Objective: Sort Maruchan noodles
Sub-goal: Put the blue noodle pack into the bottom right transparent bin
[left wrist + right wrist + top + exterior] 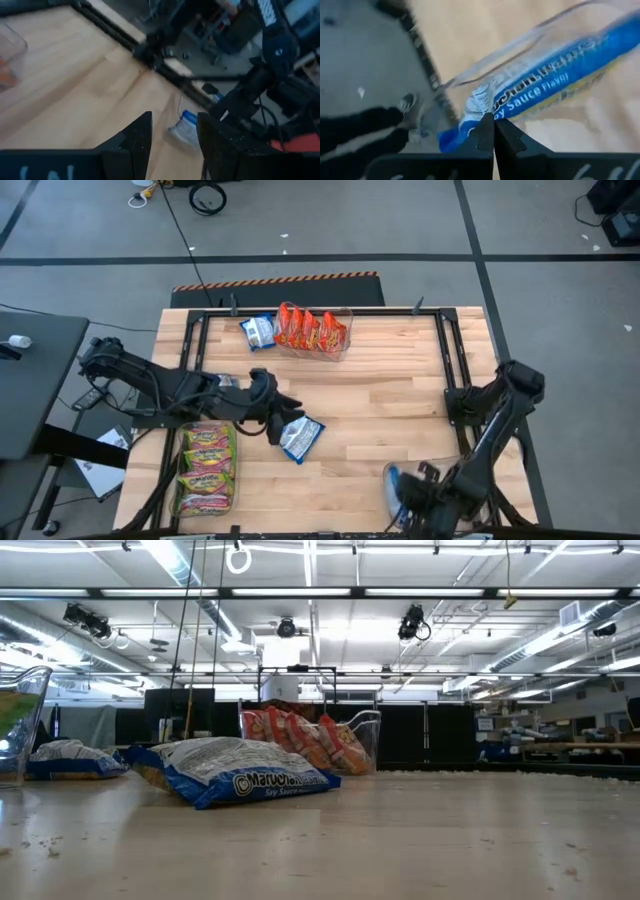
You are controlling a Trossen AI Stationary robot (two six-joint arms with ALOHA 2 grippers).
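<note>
My right gripper [493, 124] is at the table's near right corner [418, 498]. It points steeply down and is shut on a blue-white Maruchan packet [545, 80] above the rim of a clear bin [470, 72]. My left gripper [281, 414] hangs open above the table's middle left with nothing between its fingers [172, 125]. Just beside it a second blue packet [300, 438] lies flat on the wood. A third blue packet [258, 332] lies beside the far bin [345, 345] of red packets. Green packets fill the near-left bin [207, 470]. My right gripper pinches the blue packet at its long edge [481, 107], near one end, between the two shut fingertips, coming from above and slanting down. The fingertips cover the exact spot. The packet reaches away from the fingers, over the clear bin.
A black frame [445, 350] runs along the table's far, left and right sides. Bare wood and a loose blue packet lie between the far bin and the near edge. In the low view the loose blue packet [235, 775] lies in front of the far bin of red packets [310, 740].
</note>
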